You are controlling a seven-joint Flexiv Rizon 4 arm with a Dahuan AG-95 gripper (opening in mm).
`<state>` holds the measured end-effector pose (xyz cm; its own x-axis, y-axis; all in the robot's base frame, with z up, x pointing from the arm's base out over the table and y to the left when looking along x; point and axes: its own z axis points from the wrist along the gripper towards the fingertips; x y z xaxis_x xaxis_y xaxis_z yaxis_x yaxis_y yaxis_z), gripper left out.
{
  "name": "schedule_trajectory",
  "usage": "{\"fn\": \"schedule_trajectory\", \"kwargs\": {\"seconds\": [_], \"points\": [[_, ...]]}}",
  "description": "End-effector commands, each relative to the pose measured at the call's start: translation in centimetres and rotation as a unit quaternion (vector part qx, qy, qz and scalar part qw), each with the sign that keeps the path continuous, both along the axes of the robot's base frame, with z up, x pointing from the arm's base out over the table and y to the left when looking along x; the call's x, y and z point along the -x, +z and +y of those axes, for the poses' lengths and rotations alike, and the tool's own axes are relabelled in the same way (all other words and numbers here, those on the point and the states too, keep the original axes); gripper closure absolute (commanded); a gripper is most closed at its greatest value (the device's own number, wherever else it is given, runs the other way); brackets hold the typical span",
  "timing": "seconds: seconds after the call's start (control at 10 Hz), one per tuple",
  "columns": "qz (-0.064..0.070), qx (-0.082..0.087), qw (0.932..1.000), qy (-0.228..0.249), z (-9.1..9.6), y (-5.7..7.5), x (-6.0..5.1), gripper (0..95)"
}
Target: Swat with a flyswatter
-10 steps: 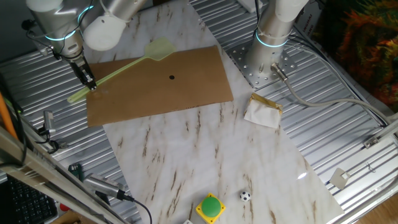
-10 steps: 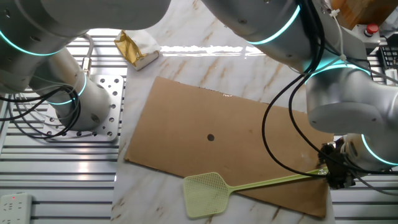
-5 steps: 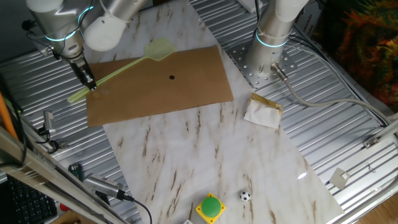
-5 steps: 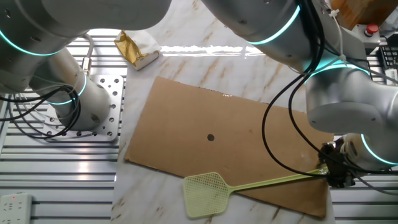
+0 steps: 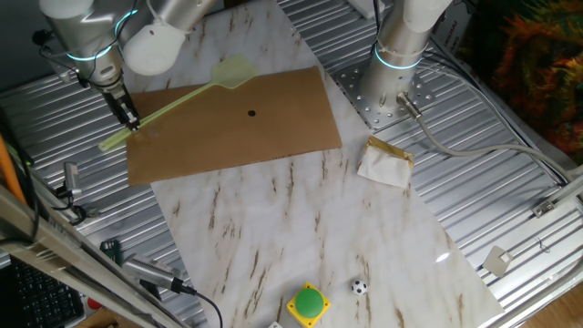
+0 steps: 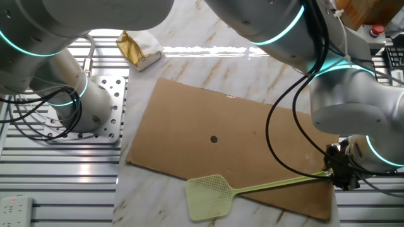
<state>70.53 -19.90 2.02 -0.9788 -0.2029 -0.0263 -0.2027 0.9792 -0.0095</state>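
Note:
The yellow-green flyswatter (image 5: 187,94) lies along the far edge of the brown board (image 5: 237,137), its squarish head (image 5: 235,72) over the marble beyond the board's edge. In the other fixed view its head (image 6: 209,196) is at the bottom and the rod (image 6: 278,185) runs right. My gripper (image 5: 130,121) is shut on the rod near its handle end, at the board's left corner; it also shows in the other fixed view (image 6: 341,177). A small black dot (image 5: 251,113) sits mid-board.
A crumpled white and gold packet (image 5: 385,162) lies right of the board. A second arm's base (image 5: 393,64) stands on a perforated plate. A green button on a yellow box (image 5: 309,303) and a small ball (image 5: 359,287) sit near the front edge.

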Motion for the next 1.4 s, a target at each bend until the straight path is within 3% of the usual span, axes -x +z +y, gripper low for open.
{"fn": "schedule_trajectory", "kwargs": {"seconds": [0.1, 0.6, 1.4], "points": [[0.000, -0.001, 1.0000, -0.003, 0.0, 0.0, 0.0, 95.0], [0.005, 0.001, 1.0000, -0.007, 0.0, 0.1, 0.0, 95.0], [0.017, -0.002, 0.9997, -0.016, 1.0, 2.3, -0.2, 95.0]]}}
